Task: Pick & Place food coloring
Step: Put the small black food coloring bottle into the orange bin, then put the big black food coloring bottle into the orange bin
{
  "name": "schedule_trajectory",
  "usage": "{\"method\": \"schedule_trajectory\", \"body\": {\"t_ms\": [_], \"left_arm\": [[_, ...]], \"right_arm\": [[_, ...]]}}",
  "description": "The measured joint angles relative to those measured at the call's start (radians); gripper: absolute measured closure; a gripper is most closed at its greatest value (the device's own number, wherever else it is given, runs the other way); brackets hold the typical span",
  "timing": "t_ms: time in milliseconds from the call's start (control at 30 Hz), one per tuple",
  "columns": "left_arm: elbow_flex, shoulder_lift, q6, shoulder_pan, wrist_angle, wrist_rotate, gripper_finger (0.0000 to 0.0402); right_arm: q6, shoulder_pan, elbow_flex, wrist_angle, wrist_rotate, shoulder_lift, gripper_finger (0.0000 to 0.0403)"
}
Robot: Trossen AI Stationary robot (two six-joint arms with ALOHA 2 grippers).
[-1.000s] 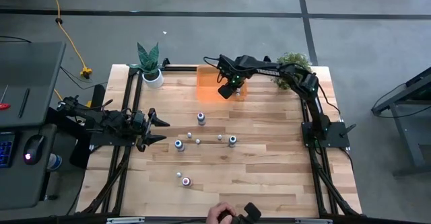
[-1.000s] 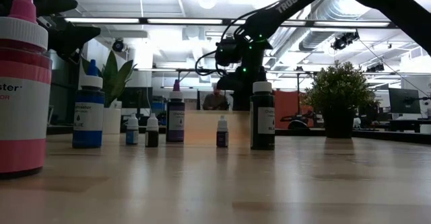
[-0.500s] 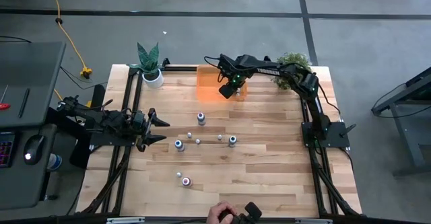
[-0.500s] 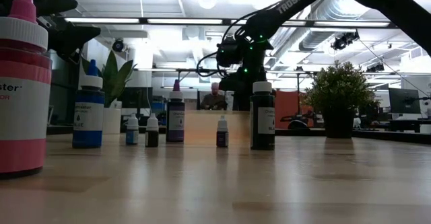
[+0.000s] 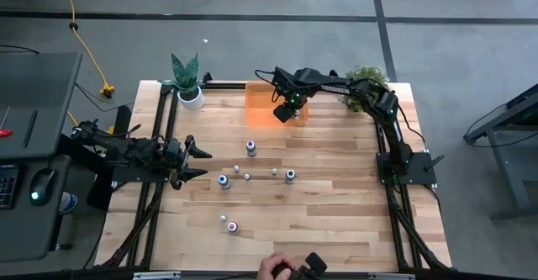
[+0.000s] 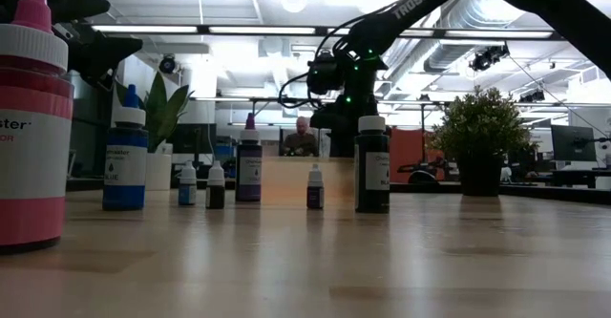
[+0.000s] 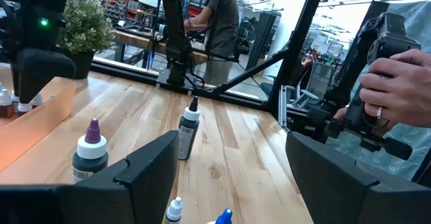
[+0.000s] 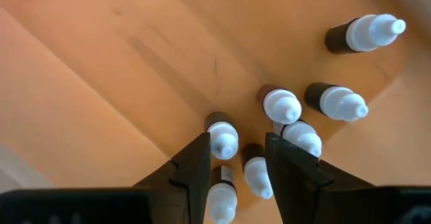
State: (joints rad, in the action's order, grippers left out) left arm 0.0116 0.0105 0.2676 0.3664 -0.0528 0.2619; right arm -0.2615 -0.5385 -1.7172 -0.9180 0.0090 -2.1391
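Observation:
Several food coloring bottles stand upright on the wooden table: a larger one point(image 5: 250, 148), one with a blue body point(image 5: 224, 180), a dark one point(image 5: 290, 176), tiny droppers point(image 5: 274, 172) and a pair near the front point(image 5: 233, 227). More small white-capped bottles point(image 8: 281, 105) stand in the orange bin point(image 5: 259, 116) at the far edge. My right gripper point(image 5: 287, 110) hovers over the bin, open, pointing down; its fingers point(image 8: 195, 162) stand on either side of a few bottles point(image 8: 256, 175) below them. My left gripper point(image 5: 200, 162) is open and empty at the table's left edge.
A potted plant point(image 5: 187, 82) stands at the far left corner and a bushy one point(image 5: 366, 82) at the far right. A person's hand holds a controller at the near edge point(image 5: 282, 269); it also shows in the left wrist view point(image 7: 397, 89).

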Motion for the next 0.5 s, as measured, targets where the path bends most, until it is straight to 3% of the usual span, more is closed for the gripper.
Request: {"method": "schedule_trajectory", "body": {"t_ms": [500], "left_arm": [[0.000, 0.000, 0.000, 0.000, 0.000, 0.000, 0.0130]], "right_arm": [[0.005, 0.002, -0.004, 0.037, 0.002, 0.076, 0.0272]]}}
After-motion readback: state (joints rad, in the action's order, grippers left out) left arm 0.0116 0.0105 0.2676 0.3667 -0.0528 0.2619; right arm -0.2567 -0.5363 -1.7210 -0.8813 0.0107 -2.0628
